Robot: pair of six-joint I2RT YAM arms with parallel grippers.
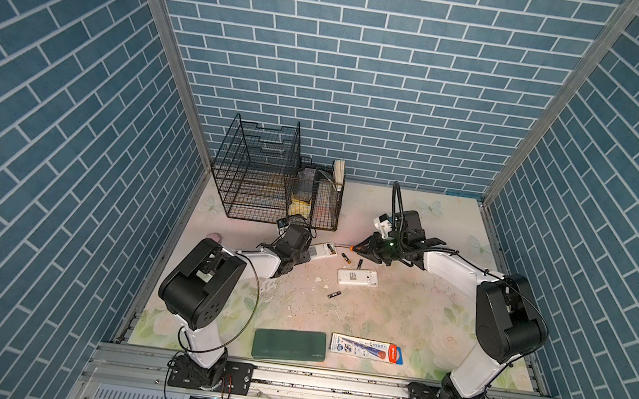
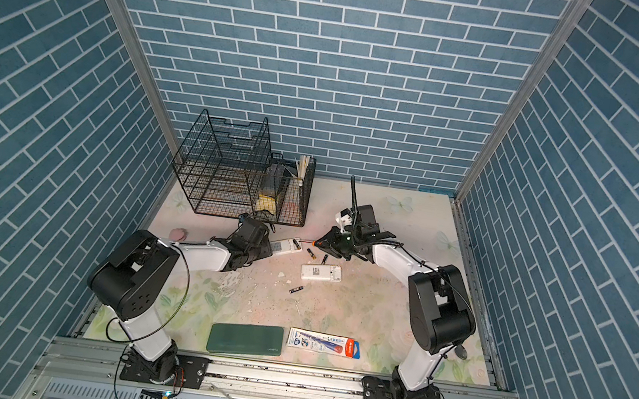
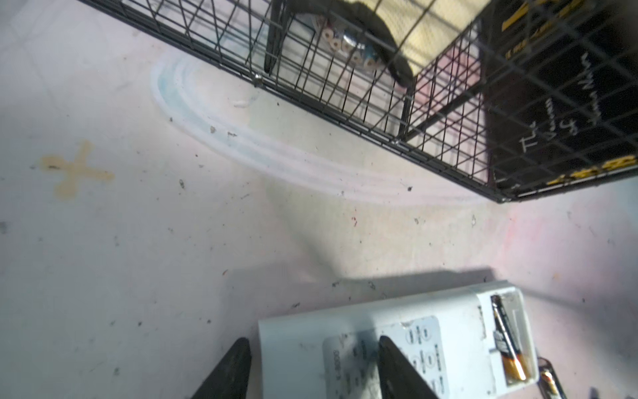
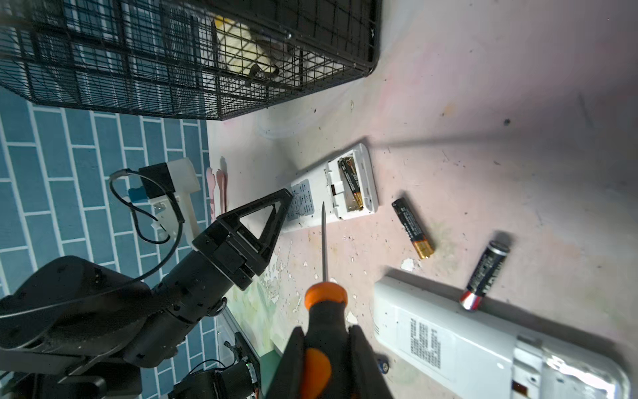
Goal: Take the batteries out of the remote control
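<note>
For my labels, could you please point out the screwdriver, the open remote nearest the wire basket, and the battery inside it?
Screwdriver (image 4: 326,293): right wrist view, orange handle collar.
Remote (image 4: 302,202): right wrist view, grey label.
Battery (image 4: 350,184): right wrist view, black body.

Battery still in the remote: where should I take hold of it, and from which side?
The battery lies sunk in the remote, case wall tight on one side, an empty slot on the other. Jaws probably cannot straddle it; come from above on the empty-slot side, at its gold end, perhaps levering it up first with the screwdriver in the right gripper.
</note>
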